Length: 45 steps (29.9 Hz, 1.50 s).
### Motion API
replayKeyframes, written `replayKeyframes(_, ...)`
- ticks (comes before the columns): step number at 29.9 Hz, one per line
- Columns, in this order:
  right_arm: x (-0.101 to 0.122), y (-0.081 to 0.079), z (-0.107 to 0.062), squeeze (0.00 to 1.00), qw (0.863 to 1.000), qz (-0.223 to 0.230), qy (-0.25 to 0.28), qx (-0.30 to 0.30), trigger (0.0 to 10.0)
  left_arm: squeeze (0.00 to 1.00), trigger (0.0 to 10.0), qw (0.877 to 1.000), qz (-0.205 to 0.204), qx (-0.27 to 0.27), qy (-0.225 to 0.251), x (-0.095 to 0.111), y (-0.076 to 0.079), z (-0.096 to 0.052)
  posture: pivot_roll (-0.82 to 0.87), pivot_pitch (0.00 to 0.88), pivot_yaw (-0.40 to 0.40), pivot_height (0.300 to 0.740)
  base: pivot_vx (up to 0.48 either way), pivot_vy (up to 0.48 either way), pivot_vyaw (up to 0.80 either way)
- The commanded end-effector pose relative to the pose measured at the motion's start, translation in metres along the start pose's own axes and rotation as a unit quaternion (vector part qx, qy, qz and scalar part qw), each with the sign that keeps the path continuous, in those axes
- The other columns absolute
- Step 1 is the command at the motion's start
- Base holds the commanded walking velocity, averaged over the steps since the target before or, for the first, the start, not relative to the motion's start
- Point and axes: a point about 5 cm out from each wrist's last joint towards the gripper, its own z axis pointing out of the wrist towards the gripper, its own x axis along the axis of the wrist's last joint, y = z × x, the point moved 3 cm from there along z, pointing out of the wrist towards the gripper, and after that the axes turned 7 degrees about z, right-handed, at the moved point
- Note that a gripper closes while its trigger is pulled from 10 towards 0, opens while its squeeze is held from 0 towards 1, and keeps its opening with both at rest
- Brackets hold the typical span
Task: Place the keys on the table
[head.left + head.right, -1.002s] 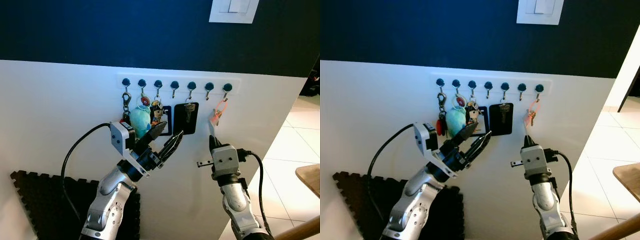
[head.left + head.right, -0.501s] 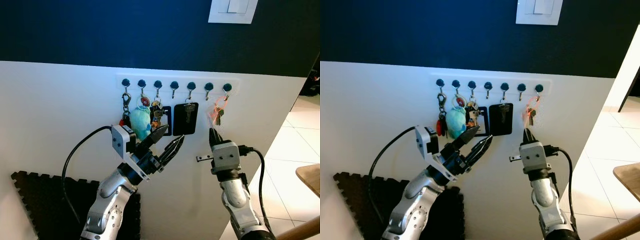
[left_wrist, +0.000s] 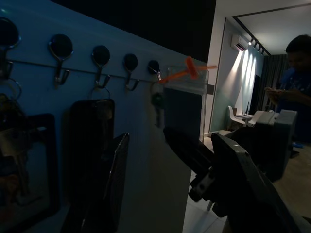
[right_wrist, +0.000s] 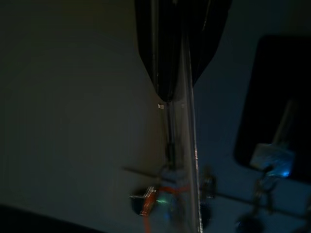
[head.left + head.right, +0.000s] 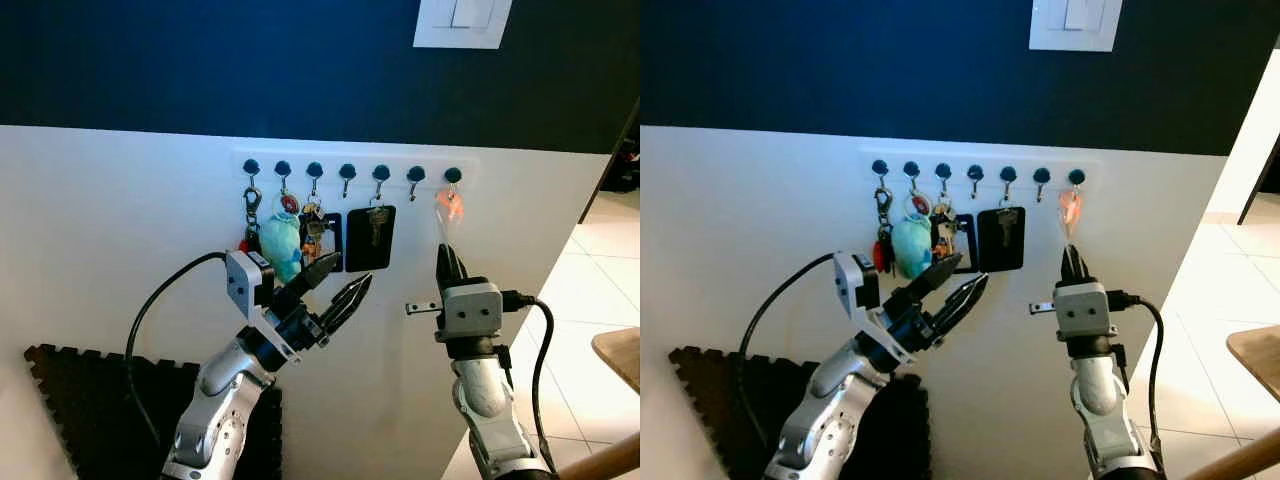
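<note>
The robot has two silver jointed arms. Each ends in a claw of two long black tapered fingers, the left claw [image 5: 335, 283] and right claw [image 5: 447, 262], behind grey box-shaped wrist housings trailing thick black cables.

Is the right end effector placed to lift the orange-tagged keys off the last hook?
Probably yes. The right end effector is shut on the clear tag of the orange-tagged keys, directly beneath the last hook, with nothing between.
</note>
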Motion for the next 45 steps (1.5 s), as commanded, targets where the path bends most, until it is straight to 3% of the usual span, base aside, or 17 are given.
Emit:
replayKeyframes(1, -0.003, 0.007, -0.002, 0.00, 0.999, 0.033, -0.019, -0.030, 10.0, 0.00, 10.0, 1.000, 0.006, -0.011, -0.015, -0.002, 0.000, -0.003, 0.04, 0.041, 0.017, 0.740, 0.000, 0.000, 0.00)
replayKeyframes(7, -0.003, 0.005, 0.000, 0.00, 0.997, 0.058, -0.031, -0.031, 10.0, 0.00, 10.0, 1.000, 0.007, -0.011, -0.017, -0.002, 0.000, -0.003, 0.04, 0.040, 0.018, 0.740, 0.000, 0.000, 0.00)
replayKeyframes(11, -0.001, -0.003, 0.009, 0.00, 0.994, 0.100, -0.041, -0.024, 10.0, 0.00, 10.0, 1.000, 0.008, -0.010, -0.018, -0.002, -0.001, -0.003, 0.04, 0.041, 0.020, 0.740, 0.000, 0.000, 0.00)
replayKeyframes(14, 0.002, -0.010, 0.018, 0.00, 0.992, 0.119, -0.044, -0.008, 10.0, 0.00, 10.0, 1.000, 0.009, -0.009, -0.019, -0.003, -0.001, -0.003, 0.04, 0.042, 0.020, 0.740, 0.000, 0.000, 0.00)
replayKeyframes(15, 0.006, -0.016, 0.028, 0.00, 0.990, 0.132, -0.049, 0.008, 10.0, 0.00, 10.0, 1.000, 0.010, -0.007, -0.020, -0.003, -0.002, -0.003, 0.04, 0.042, 0.021, 0.740, 0.000, 0.000, 0.00)
replayKeyframes(18, 0.008, -0.019, 0.035, 0.00, 0.990, 0.132, -0.053, 0.019, 10.0, 0.00, 10.0, 1.000, 0.009, -0.006, -0.021, -0.004, -0.003, -0.003, 0.04, 0.041, 0.023, 0.740, 0.000, 0.000, 0.00)
replayKeyframes(22, 0.017, -0.040, 0.047, 0.00, 0.986, 0.131, -0.047, 0.086, 10.0, 0.00, 10.0, 1.000, 0.008, -0.007, -0.022, -0.004, -0.003, -0.004, 0.04, 0.040, 0.019, 0.740, 0.000, 0.000, 0.00)
replayKeyframes(28, 0.023, -0.051, 0.046, 0.00, 0.983, 0.132, -0.044, 0.123, 10.0, 0.00, 10.0, 1.000, 0.010, -0.006, -0.022, -0.003, -0.003, -0.005, 0.04, 0.042, 0.013, 0.740, 0.000, 0.000, 0.00)
replayKeyframes(32, 0.026, -0.058, 0.037, 0.00, 0.981, 0.125, -0.029, 0.148, 10.0, 0.00, 10.0, 1.000, 0.007, -0.007, -0.020, -0.003, -0.002, -0.005, 0.04, 0.044, 0.012, 0.740, 0.000, 0.000, 0.00)
replayKeyframes(34, 0.025, -0.057, 0.021, 0.00, 0.983, 0.108, -0.014, 0.151, 10.0, 0.00, 10.0, 1.000, 0.005, -0.008, -0.020, -0.003, -0.001, -0.005, 0.04, 0.045, 0.011, 0.740, 0.000, 0.000, 0.00)
replayKeyframes(36, 0.025, -0.057, 0.021, 0.00, 0.983, 0.108, -0.014, 0.151, 10.0, 0.00, 10.0, 1.000, 0.005, -0.008, -0.020, -0.003, -0.001, -0.005, 0.04, 0.045, 0.011, 0.740, 0.000, 0.000, 0.00)
replayKeyframes(38, 0.016, -0.054, 0.001, 0.00, 0.985, 0.092, -0.020, 0.147, 10.0, 0.00, 10.0, 1.000, 0.003, -0.010, -0.022, -0.005, 0.001, -0.005, 0.04, 0.048, 0.012, 0.740, 0.000, 0.000, 0.00)
replayKeyframes(39, 0.016, -0.054, 0.001, 0.00, 0.985, 0.092, -0.020, 0.147, 10.0, 0.00, 10.0, 1.000, 0.003, -0.010, -0.022, -0.005, 0.001, -0.005, 0.04, 0.048, 0.012, 0.740, 0.000, 0.000, 0.00)
replayKeyframes(41, 0.001, -0.046, -0.025, 0.00, 0.987, 0.072, -0.047, 0.134, 10.0, 0.00, 10.0, 1.000, 0.001, -0.012, -0.025, -0.006, 0.003, -0.006, 0.04, 0.048, 0.012, 0.740, 0.000, 0.000, 0.00)
replayKeyframes(44, -0.005, -0.042, -0.036, 0.00, 0.988, 0.066, -0.060, 0.127, 10.0, 0.00, 10.0, 1.000, 0.001, -0.013, -0.025, -0.007, 0.003, -0.006, 0.04, 0.048, 0.012, 0.740, 0.000, 0.000, 0.00)
replayKeyframes(45, -0.014, -0.036, -0.052, 0.00, 0.988, 0.056, -0.083, 0.120, 10.0, 0.00, 10.0, 1.000, 0.000, -0.013, -0.026, -0.007, 0.004, -0.006, 0.04, 0.050, 0.011, 0.740, 0.000, 0.000, 0.00)
